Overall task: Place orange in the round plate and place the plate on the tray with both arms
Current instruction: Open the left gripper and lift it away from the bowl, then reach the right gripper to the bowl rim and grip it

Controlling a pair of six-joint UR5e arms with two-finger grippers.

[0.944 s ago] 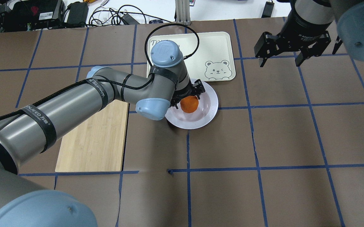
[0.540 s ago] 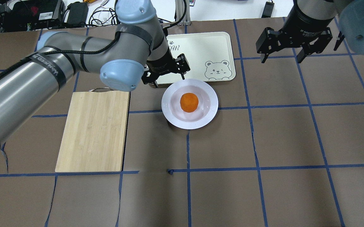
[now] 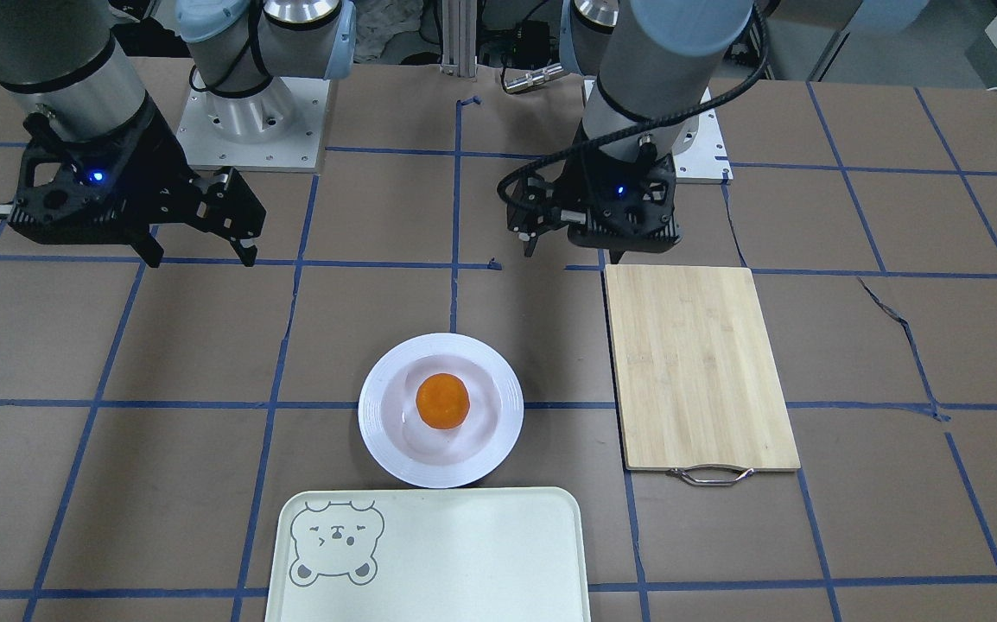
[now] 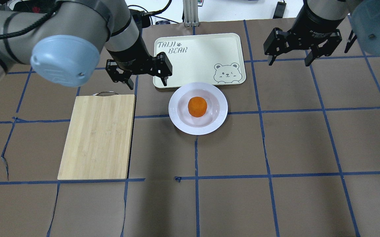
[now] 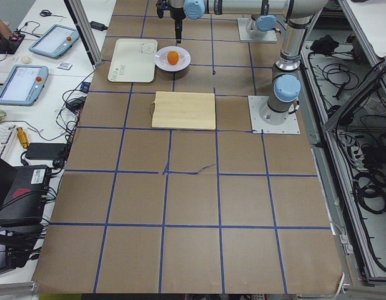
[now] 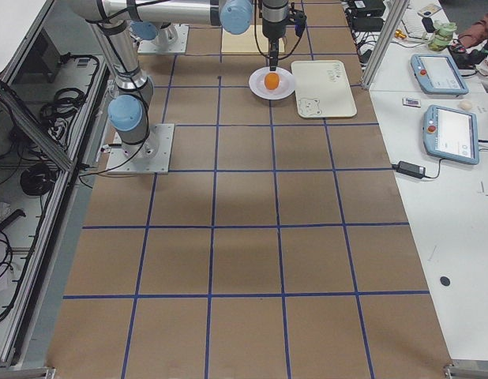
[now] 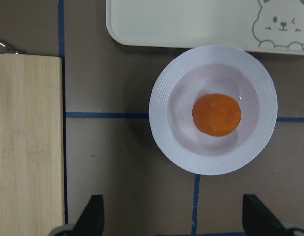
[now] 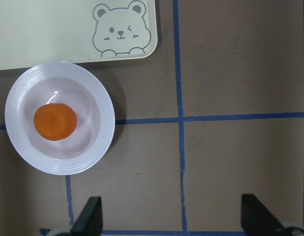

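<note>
The orange (image 4: 197, 106) lies in the sunken centre of the round plate (image 4: 219, 118). The plate stands on the brown table with its far rim at the near edge of the tray (image 4: 203, 56), which holds nothing. My left gripper (image 4: 148, 84) hangs open and empty above the table, left of the plate and apart from it. My right gripper (image 4: 288, 62) is open and empty too, high at the far right. In the front-facing view the orange (image 3: 442, 401), plate (image 3: 377, 432) and tray (image 3: 447, 553) show with both grippers well behind them.
A bamboo cutting board (image 4: 97, 138) with a metal handle lies left of the plate. Blue tape lines cross the brown table cover. Cables and boxes sit beyond the table's far edge.
My left gripper has risen and drawn back to the left, off the plate. The orange stays in the plate. The right gripper has barely shifted.
</note>
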